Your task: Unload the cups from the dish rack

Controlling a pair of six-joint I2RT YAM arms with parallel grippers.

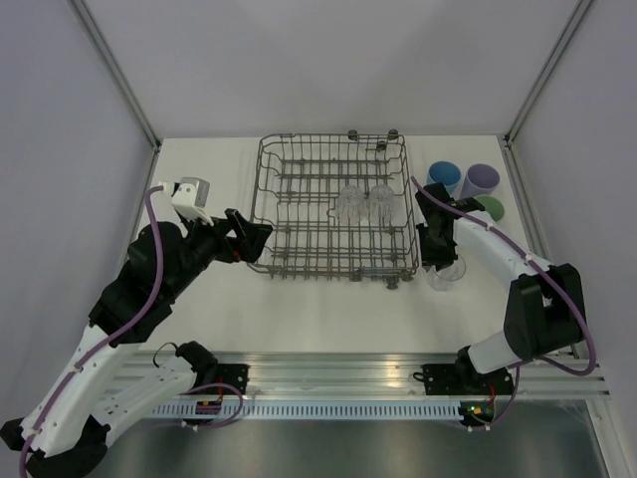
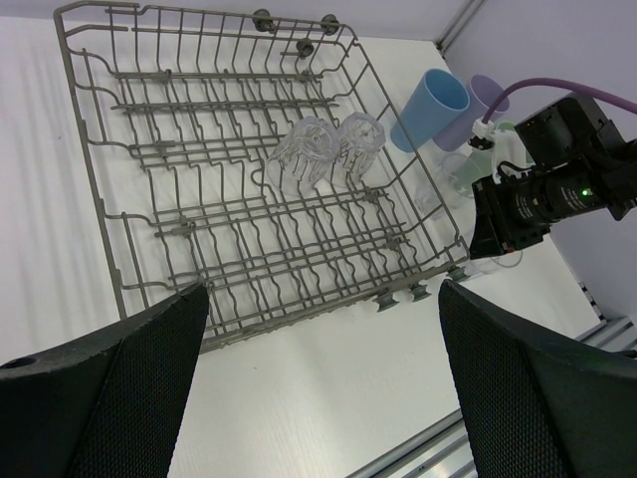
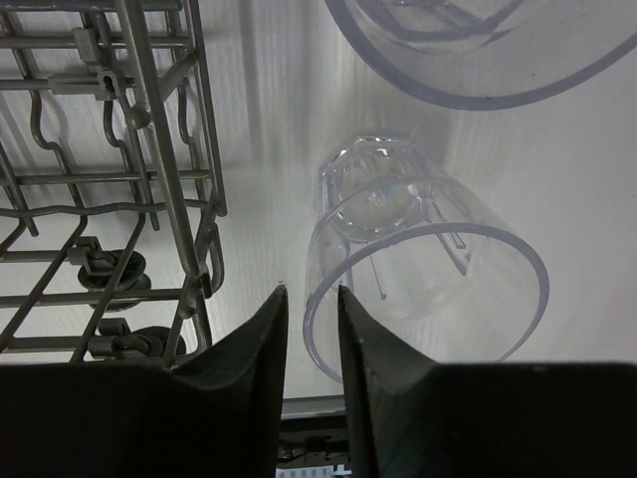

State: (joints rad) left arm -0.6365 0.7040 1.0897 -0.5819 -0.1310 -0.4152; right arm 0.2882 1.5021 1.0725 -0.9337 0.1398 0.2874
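The grey wire dish rack [image 1: 333,270] stands mid-table with two clear cups [image 1: 350,202] [image 1: 380,199] inside, also in the left wrist view [image 2: 304,154]. Blue [image 1: 444,179], lavender [image 1: 480,182] and green [image 1: 490,208] cups stand right of the rack. My right gripper [image 1: 439,261] [image 3: 311,291] straddles the rim of a clear cup [image 3: 418,249] [image 1: 445,276] standing on the table; the jaws stand a narrow gap apart and the left finger is clear of the wall. Another clear cup [image 3: 448,60] stands just beyond. My left gripper [image 1: 261,242] [image 2: 323,287] is wide open and empty at the rack's left front corner.
The rack's wheels and right wall [image 3: 162,149] are close left of the right gripper. White walls and metal posts enclose the table. An aluminium rail [image 1: 328,370] runs along the near edge.
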